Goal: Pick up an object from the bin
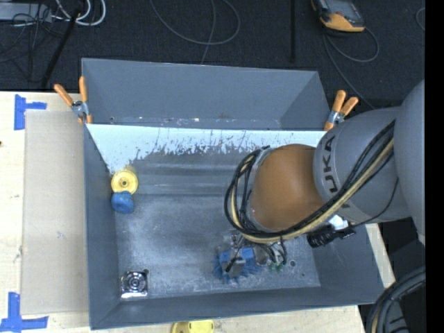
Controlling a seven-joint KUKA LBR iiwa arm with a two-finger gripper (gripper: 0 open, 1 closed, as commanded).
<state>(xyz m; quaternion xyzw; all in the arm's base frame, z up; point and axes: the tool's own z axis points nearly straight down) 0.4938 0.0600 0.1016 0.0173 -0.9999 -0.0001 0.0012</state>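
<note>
Trailing cables [89, 9], perhaps carpet [263, 33], behind bin [201, 92]

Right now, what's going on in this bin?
A KUKA arm reaches into the grey metal bin from the right. Its gripper is low at the front right of the bin, right at a blue object lying there; a grasp can't be confirmed. By the left wall lie a yellow round piece and a small blue lump, and a silver metal part sits in the front left corner.
</note>
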